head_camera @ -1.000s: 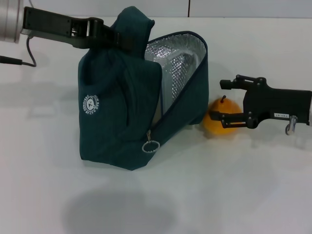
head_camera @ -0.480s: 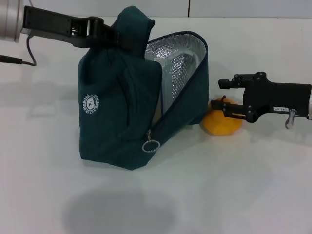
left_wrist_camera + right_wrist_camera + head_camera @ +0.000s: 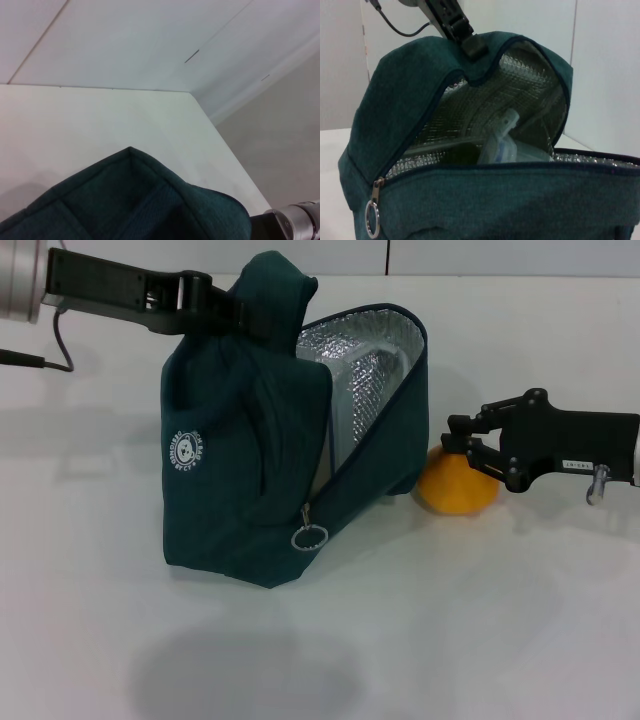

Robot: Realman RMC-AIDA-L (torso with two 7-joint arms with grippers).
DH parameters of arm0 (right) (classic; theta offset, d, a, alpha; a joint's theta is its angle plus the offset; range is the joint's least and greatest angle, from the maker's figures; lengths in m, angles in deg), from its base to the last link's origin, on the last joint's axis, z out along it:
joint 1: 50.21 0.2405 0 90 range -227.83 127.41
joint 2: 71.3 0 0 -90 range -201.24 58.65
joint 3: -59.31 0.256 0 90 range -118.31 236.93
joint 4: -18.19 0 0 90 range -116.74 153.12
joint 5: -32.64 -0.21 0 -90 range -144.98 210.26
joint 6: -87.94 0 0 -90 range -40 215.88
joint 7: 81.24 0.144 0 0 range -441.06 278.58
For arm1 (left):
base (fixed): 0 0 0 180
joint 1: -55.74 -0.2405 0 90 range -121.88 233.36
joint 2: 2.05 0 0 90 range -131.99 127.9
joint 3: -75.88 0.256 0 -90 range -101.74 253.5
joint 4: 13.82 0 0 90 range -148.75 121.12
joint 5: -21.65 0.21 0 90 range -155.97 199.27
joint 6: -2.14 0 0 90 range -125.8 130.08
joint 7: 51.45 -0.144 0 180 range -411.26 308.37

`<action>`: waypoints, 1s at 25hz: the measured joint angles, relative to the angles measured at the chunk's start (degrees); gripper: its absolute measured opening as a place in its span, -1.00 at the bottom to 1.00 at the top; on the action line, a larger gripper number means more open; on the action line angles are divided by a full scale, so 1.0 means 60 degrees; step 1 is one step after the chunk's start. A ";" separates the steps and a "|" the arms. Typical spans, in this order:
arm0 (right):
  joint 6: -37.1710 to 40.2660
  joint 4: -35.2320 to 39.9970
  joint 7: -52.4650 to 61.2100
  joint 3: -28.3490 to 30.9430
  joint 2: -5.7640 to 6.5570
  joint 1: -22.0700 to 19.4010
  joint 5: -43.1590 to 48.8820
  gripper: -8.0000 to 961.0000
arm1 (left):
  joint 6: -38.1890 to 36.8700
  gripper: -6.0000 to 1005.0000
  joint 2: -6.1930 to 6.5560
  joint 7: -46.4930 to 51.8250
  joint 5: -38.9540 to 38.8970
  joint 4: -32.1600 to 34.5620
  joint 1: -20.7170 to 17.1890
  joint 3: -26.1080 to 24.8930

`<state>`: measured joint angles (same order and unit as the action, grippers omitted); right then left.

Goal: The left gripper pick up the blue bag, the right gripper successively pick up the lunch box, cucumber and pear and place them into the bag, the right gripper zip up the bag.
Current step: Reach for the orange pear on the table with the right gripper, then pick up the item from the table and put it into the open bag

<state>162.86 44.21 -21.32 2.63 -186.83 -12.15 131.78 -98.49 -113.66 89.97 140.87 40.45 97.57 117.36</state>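
1. My left hand (image 3: 232, 318) was clamped on the top fold of the blue bag (image 3: 250, 460), holding it upright on the white surface (image 3: 450, 620) with its flap open toward my right side.

2. The right wrist view looked into the bag: the silver lining (image 3: 520, 95) showed, with the clear lunch box (image 3: 502, 142) already inside against it. A darker shape beside the box may have been the cucumber, but I could not tell.

3. The pear (image 3: 457, 483), orange-yellow, sat on the surface just beside the bag's open lower edge, on the side away from the logo.

4. My right hand (image 3: 470, 445) was at the pear, on the side away from the bag. Its fingers were closed in around the top of the fruit, apparently gripping it, though the contact itself was partly hidden.

5. I judged the pear's lift to be the step in hand, with the zip pull (image 3: 309, 537) untouched.

6. Risks as I judged them:
   - The grip sat high on a round fruit, so it could roll out and drop.
   - Swinging toward the bag, the pear or my fingers could catch the open edge and drag the bag against my left hand's hold.
   - The lunch box stood tilted inside, so the pear might lodge on it and block the zip.
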 joint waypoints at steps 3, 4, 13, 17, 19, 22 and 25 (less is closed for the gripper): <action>-0.0002 0.0038 -0.0002 -0.0068 0.0005 0.0000 0.0003 -0.62 | 0.0000 -0.89 0.0000 0.0000 0.0000 0.0010 -0.0002 0.0000; 0.0000 0.0051 -0.0003 -0.0069 0.0005 -0.0009 0.0003 -0.63 | 0.0000 -0.89 0.0000 0.0000 0.0000 0.0014 -0.0004 0.0000; 0.0421 0.0712 0.0152 0.0022 0.0055 -0.0544 -0.0579 -0.75 | 0.0000 -0.89 0.0001 0.0000 -0.0003 0.0014 -0.0049 0.0000; 0.0744 0.1300 0.0441 0.0032 0.0164 -0.0962 -0.1189 -0.91 | 0.0000 -0.89 0.0007 0.0000 -0.0003 0.0013 -0.0054 0.0000; 0.0974 0.1571 0.0603 0.0038 0.0256 -0.1167 -0.1569 -0.92 | 0.0000 -0.89 0.0009 0.0000 -0.0004 0.0012 -0.0056 0.0000; 0.1345 0.1800 0.0779 0.0052 0.0432 -0.1402 -0.2093 -0.92 | 0.0000 -0.89 0.0011 0.0000 -0.0003 0.0000 -0.0058 0.0008; 0.1671 0.1847 0.0821 0.0194 0.0546 -0.1483 -0.2409 -0.91 | 0.0000 -0.89 0.0014 0.0000 -0.0003 -0.0006 -0.0058 0.0026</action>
<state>172.89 55.29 -16.39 3.79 -183.55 -21.05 117.33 -98.49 -113.58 89.97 140.85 40.41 97.22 117.52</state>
